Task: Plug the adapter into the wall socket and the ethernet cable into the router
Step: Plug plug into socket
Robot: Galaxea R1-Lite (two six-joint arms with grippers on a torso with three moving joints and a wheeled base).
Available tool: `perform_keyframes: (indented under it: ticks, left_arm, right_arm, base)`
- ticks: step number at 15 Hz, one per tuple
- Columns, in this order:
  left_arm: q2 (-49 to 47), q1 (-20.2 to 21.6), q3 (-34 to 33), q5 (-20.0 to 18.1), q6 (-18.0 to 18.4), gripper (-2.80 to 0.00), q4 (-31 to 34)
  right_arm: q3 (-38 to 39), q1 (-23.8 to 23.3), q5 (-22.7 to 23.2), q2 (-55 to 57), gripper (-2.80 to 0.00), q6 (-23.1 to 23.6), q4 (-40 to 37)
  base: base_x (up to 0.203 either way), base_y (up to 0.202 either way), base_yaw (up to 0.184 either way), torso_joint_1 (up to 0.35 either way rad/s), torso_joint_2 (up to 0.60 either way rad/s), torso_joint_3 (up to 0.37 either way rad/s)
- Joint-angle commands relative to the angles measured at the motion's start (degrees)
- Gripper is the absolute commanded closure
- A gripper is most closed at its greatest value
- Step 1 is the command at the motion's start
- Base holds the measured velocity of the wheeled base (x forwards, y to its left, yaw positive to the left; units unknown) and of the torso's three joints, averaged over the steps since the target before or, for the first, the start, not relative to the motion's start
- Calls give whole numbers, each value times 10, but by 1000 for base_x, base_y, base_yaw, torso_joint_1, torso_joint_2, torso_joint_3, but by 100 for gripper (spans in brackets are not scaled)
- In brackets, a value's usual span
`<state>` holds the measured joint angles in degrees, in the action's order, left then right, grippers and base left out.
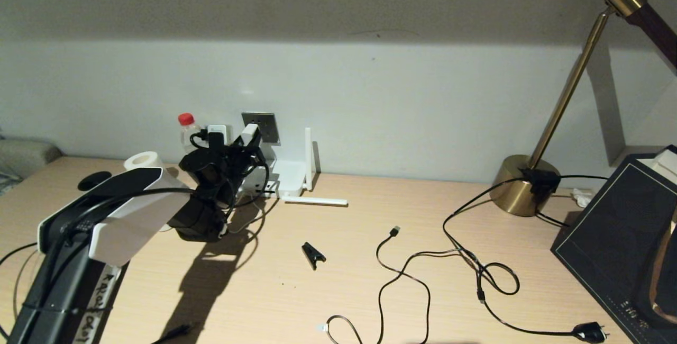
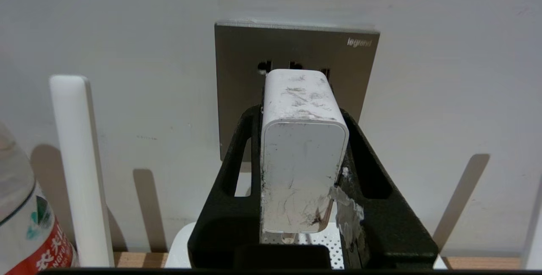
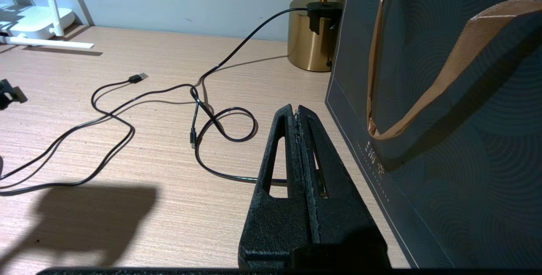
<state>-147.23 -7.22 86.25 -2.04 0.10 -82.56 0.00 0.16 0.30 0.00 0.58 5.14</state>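
My left gripper [image 1: 240, 151] [image 2: 301, 112] is shut on the adapter [image 2: 302, 160] [image 1: 249, 135], a scuffed white block held by its sides. The block's far end is just in front of the grey wall socket [image 2: 237, 76] [image 1: 263, 126], covering part of its holes; I cannot tell whether the prongs are in. The white router [image 1: 290, 177] [image 3: 36, 17] lies just below the socket, one antenna [image 2: 78, 169] upright. The ethernet cable [image 1: 338, 318] lies loose at the desk's front edge, its clear connector [image 1: 321, 327] free. My right gripper [image 3: 296, 110] hovers shut and empty over the desk beside a dark bag.
A red-capped bottle [image 1: 186, 129] and a white roll [image 1: 143, 161] stand left of the socket. On the desk lie a black clip [image 1: 313, 254], a USB-tipped cable [image 1: 394, 231] and a chunky black plug [image 1: 589, 332]. The brass lamp base [image 1: 523, 185] and dark gift bag [image 1: 624, 238] fill the right.
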Motion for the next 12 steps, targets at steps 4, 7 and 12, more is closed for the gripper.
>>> perform_keyframes:
  ticks: [4,7,12]
  left_arm:
    - [-10,0,31,4,-3,0,18]
    - [-10,0,31,5,-3,0,18]
    - [-17,1,40,4,-7,0,20]
  right_arm:
    - [20,0,0,1,0,0,0]
    - [20,0,0,1,0,0,0]
    - [20,0,0,1,0,0,0]
  base:
    - [0,0,0,0,0,0]
    - [0,0,0,0,0,0]
    - [0,0,0,0,0,0]
